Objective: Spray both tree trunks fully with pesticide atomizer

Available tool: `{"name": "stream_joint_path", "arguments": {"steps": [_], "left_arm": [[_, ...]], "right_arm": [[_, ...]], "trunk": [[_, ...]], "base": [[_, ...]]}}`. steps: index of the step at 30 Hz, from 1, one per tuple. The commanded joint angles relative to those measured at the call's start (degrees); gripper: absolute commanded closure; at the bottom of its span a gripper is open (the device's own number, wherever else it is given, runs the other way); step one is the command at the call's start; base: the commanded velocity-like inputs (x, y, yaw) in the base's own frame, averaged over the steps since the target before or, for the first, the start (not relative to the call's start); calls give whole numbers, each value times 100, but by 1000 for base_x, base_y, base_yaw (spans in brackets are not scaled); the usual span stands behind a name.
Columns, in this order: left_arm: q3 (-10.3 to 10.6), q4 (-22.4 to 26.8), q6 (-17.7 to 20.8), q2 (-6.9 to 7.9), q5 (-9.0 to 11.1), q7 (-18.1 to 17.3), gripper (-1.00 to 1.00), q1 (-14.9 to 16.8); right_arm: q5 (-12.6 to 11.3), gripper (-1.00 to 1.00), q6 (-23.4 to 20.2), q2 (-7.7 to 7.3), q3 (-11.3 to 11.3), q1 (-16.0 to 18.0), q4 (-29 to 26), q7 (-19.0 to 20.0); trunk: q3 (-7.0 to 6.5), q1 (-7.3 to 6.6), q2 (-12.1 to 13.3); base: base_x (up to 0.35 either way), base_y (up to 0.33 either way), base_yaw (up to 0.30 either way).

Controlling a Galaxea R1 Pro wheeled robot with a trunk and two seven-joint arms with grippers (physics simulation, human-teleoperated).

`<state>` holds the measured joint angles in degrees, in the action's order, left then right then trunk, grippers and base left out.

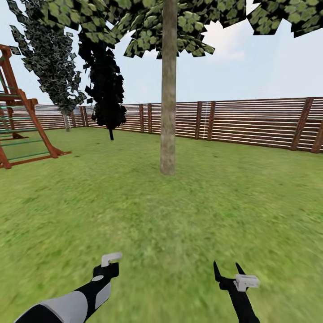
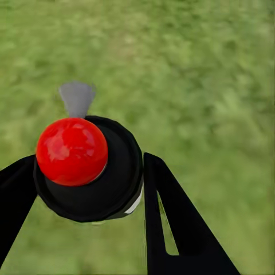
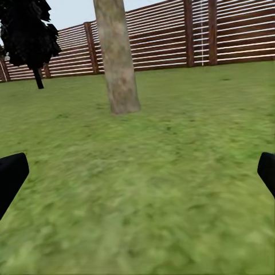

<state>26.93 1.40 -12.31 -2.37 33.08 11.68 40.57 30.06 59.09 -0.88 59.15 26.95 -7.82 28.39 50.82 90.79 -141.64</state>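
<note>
The pesticide atomizer (image 2: 86,172), a black round body with a red ball cap and a grey nozzle, sits between the black fingers of my left gripper (image 2: 89,161), which is shut on it over the grass floor (image 2: 217,86). In the head view the left gripper (image 1: 107,269) hangs low at the left, pointing down. My right gripper (image 1: 228,270) is open and empty at the lower right, its fingertips (image 3: 11,177) far apart. One tree trunk (image 1: 168,89), grey-brown and mottled, stands straight ahead on the lawn; the right wrist view faces this trunk (image 3: 117,57).
A brown slat fence (image 1: 251,121) closes the lawn behind the tree. A near-black cypress (image 1: 105,89) stands left of the trunk, and a red-brown wooden play frame (image 1: 18,130) is at the far left. Open grass (image 1: 170,215) lies between me and the trunk.
</note>
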Motion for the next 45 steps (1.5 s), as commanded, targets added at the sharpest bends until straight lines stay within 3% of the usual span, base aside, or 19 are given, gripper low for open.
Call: {"name": "stream_joint_path", "arguments": {"steps": [1, 45], "left_arm": [[5, 1, 0, 0, -3, 1, 100, 2], [5, 1, 0, -1, -3, 0, 100, 1]], "right_arm": [[0, -100, 0, 0, 0, 0, 0, 0], [0, -100, -2, 0, 0, -1, 0, -2]], "trunk": [[0, 0, 0], [0, 0, 0]], "base": [[337, 0, 0], [337, 0, 0]]}}
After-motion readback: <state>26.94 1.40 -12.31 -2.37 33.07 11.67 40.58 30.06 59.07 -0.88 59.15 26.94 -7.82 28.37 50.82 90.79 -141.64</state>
